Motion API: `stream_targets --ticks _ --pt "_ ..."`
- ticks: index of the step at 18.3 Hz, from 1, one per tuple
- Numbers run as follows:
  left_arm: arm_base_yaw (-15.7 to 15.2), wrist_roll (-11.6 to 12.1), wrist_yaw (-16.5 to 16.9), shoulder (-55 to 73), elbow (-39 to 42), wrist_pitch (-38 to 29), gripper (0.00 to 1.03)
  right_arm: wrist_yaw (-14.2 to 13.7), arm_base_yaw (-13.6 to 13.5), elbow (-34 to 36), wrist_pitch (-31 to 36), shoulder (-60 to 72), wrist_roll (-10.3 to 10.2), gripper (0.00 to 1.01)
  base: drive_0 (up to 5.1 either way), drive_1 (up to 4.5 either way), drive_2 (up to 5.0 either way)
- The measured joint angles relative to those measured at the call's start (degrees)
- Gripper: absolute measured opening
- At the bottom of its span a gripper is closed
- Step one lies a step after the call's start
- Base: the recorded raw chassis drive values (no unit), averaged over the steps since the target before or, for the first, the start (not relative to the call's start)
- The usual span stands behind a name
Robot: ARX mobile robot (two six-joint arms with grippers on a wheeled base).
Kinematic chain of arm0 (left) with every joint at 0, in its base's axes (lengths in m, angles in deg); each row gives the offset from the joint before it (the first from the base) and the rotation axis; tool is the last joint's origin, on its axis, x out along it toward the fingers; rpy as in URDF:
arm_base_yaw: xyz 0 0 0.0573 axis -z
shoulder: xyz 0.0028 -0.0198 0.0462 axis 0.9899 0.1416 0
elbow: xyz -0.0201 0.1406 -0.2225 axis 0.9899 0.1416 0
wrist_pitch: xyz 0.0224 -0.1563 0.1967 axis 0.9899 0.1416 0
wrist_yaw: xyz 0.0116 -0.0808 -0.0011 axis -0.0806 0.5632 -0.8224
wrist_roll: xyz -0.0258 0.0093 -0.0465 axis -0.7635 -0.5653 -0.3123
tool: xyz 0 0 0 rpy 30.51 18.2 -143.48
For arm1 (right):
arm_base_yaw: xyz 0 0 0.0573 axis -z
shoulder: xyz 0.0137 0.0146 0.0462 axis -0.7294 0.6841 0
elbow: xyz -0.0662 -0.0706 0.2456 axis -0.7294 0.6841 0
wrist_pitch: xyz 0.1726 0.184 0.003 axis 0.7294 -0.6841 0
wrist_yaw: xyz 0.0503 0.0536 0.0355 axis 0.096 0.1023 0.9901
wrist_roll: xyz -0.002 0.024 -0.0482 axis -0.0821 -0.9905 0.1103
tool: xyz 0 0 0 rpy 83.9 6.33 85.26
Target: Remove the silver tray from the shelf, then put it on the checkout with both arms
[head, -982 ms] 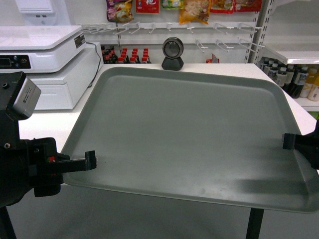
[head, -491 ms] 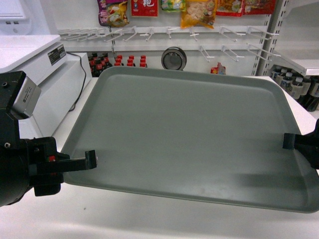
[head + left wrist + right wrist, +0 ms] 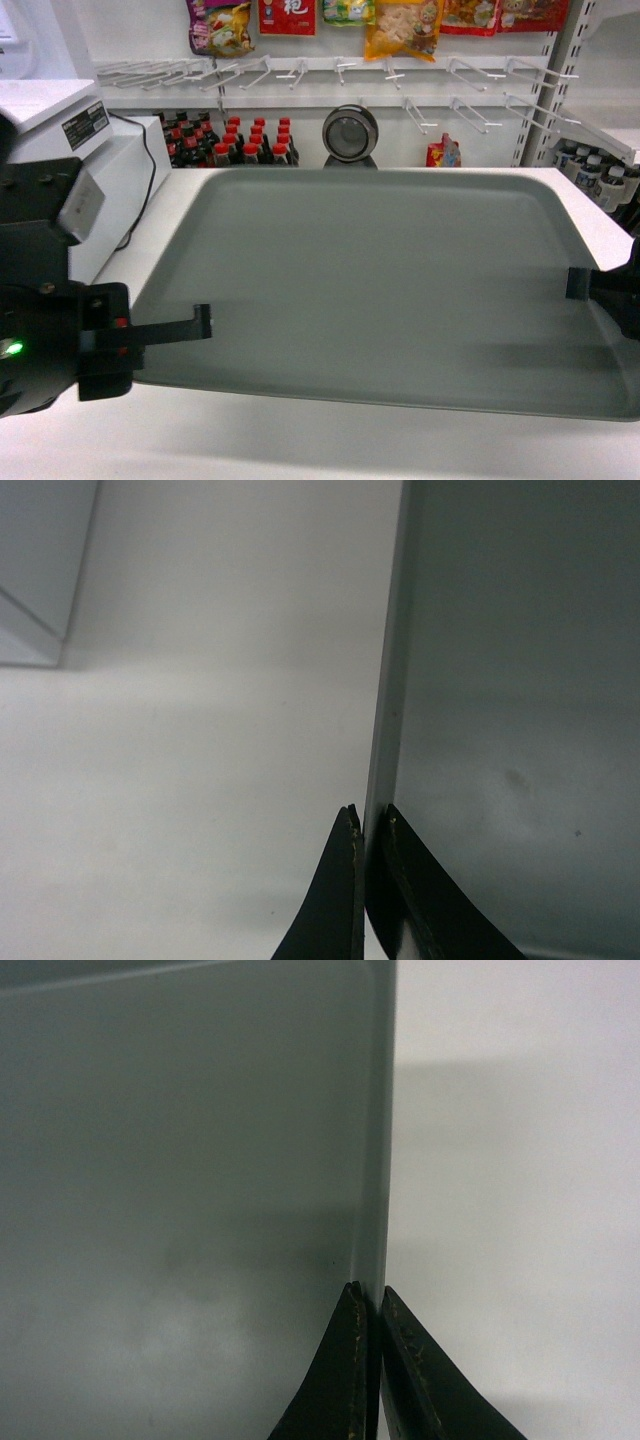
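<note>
The silver tray [image 3: 380, 280] is off the shelf, held low above the checkout counter [image 3: 330, 440] before the scanner [image 3: 350, 133]. Left gripper [image 3: 366, 825] and right gripper [image 3: 372, 1300] jaws pinch its opposite rims; only release remains.

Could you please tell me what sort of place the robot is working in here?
Probably a small shop: snack packets hang over peg hooks, bottles line a back shelf, and a cash register sits on the counter.

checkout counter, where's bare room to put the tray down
Bare white checkout runs along the near edge and under the held silver tray, with strips beside both rims. Crowded spots: the cash register at far left, the black scanner at the back.
</note>
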Motion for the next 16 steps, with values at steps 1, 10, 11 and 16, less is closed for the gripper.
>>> stream_targets --ticks 1,10,11,16 --pt "-0.4 -2.0 -0.7 2.7 -3.3 4.3 0.03 2.6 0.2 -1.9 -3.8 1.2 1.6 0.02 0.0 0.00 0.0" --pt "0.1 -2.8 0.4 29.7 -22.3 5.7 0.36 -2.3 2.8 -26.0 1.7 33.1 18.2 0.39 0.0 0.00 0.0" --pt "0.2 -2.7 -0.1 28.9 -21.5 5.2 0.40 -2.4 2.9 -25.6 2.0 32.6 18.0 0.41 0.0 0.00 0.0" --pt "0.5 -1.7 -2.3 25.4 -18.3 0.5 0.51 -2.5 3.6 -24.1 2.5 29.5 16.9 0.54 0.0 0.00 0.0"
